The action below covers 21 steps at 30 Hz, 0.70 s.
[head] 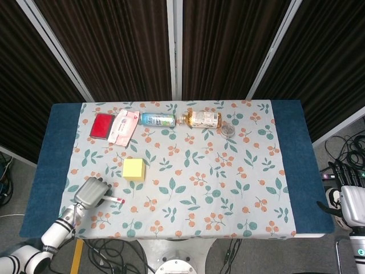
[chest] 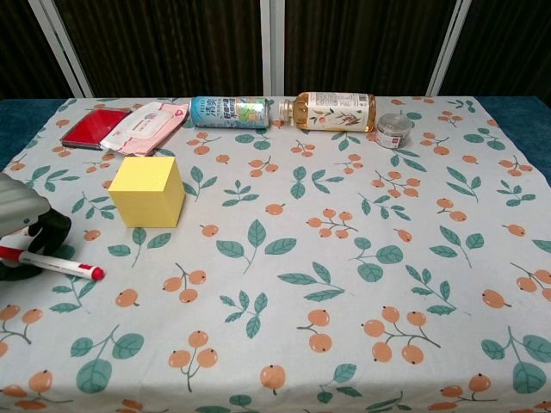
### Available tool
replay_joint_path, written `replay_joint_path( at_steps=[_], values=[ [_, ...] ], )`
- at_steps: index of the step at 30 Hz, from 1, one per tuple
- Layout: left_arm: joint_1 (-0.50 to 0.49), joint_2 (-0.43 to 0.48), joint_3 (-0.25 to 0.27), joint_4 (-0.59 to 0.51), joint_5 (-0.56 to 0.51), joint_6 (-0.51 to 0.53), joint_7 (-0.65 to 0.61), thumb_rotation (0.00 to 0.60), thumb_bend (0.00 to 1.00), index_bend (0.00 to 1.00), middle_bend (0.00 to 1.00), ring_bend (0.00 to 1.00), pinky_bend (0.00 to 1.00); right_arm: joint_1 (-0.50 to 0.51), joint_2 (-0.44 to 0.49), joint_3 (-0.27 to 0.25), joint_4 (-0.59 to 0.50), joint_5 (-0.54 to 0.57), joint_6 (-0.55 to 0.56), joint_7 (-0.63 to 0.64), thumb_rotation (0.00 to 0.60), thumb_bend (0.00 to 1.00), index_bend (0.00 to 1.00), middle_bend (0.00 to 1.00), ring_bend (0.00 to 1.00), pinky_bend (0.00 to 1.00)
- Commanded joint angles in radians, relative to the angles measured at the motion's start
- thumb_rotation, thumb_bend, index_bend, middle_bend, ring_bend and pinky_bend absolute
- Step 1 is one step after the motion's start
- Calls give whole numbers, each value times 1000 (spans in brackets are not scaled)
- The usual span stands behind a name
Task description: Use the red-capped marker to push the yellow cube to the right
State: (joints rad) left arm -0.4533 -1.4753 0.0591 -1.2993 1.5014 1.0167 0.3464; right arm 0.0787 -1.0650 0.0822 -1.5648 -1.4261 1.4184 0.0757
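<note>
The yellow cube (head: 134, 169) (chest: 148, 191) stands on the floral cloth, left of centre. My left hand (head: 91, 193) (chest: 21, 228) sits at the cloth's front left, its fingers curled around the red-capped marker (head: 114, 198) (chest: 56, 263). The marker lies low, almost level with the cloth. Its red cap (chest: 96, 274) points right, in front of the cube and a little to its left, a short gap away. My right hand (head: 353, 206) hangs off the table's right edge, and its fingers cannot be made out.
Along the far edge lie a red case (head: 103, 125) (chest: 95, 127), a wipes pack (head: 124, 127) (chest: 145, 125), a blue-labelled bottle (head: 158, 119) (chest: 231, 112), a tea bottle (head: 202, 119) (chest: 336, 110) and a small tin (head: 228, 131) (chest: 393, 131).
</note>
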Motion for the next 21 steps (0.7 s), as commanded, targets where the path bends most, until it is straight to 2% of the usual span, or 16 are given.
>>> replay_joint_path(
  at_steps=[1,9,13,17,21],
  values=[
    [-6,13,-4,15,17,16,-78,600,416,662,707,519,664,0,2,0,-1,0,1,0,600,0,0,0,0,0],
    [-23,37,-28,99,41,52,-299,600,476,672,714,537,687,-4,10,2,-10,-2,10,3,600,0,0,0,0,0],
    [-34,29,-46,151,28,45,-368,600,482,672,714,539,688,-6,14,3,-15,-4,15,4,600,0,0,0,0,0],
    [-63,2,-67,225,8,7,-392,600,487,672,714,539,689,-8,21,8,-21,-2,24,2,600,0,0,0,0,0],
    [-90,-29,-76,294,-5,-30,-364,600,490,672,714,540,689,-13,29,11,-26,-2,35,0,600,0,0,0,0,0]
  ],
)
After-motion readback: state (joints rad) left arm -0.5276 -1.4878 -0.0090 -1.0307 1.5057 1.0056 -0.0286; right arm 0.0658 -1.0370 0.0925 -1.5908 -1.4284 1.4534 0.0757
